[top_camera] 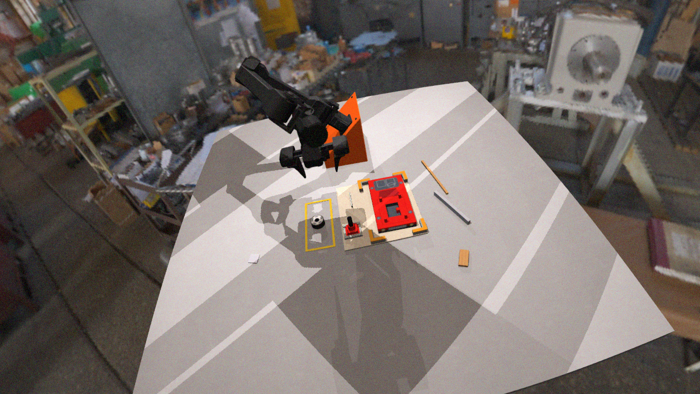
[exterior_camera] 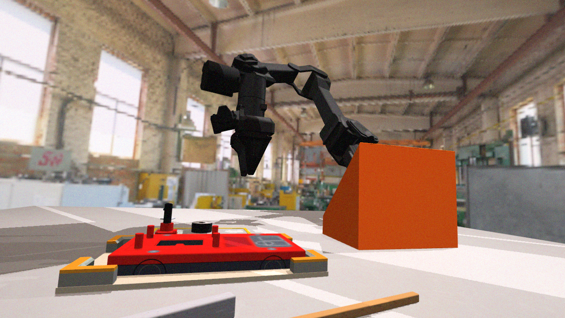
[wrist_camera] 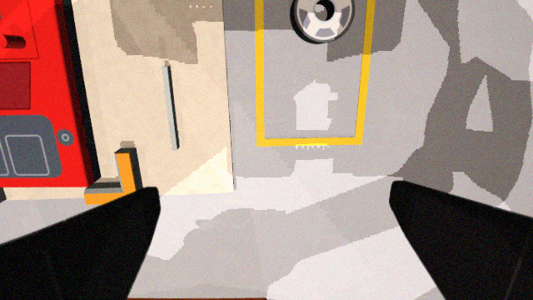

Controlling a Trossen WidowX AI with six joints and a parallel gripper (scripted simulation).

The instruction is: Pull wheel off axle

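Observation:
The wheel (top_camera: 317, 220) (exterior_camera: 201, 227) (wrist_camera: 309, 26), black with a silver-white spoked face, lies flat on the table inside the yellow outline of the marked area (top_camera: 305, 225) (exterior_camera: 246, 230) (wrist_camera: 260, 83). It touches no part of the outline. The black upright axle (top_camera: 351, 221) (exterior_camera: 167, 213) stands bare on its red base, beside the marked area. My gripper (top_camera: 321, 173) (exterior_camera: 247, 174) (wrist_camera: 277, 195) is wide open and empty. It hangs high above the table, toward the orange block from the wheel, and touches nothing.
The beige board (top_camera: 348, 196) (exterior_camera: 189, 279) (wrist_camera: 204, 104) bears the axle and a red car body (top_camera: 386, 196) (exterior_camera: 221, 253) (wrist_camera: 46, 96) between orange-topped corner pieces. An orange block (top_camera: 352, 146) (exterior_camera: 406, 197) stands near the arm. A grey bar (top_camera: 451, 207) and wooden pieces (top_camera: 434, 177) (top_camera: 463, 258) lie beyond the board.

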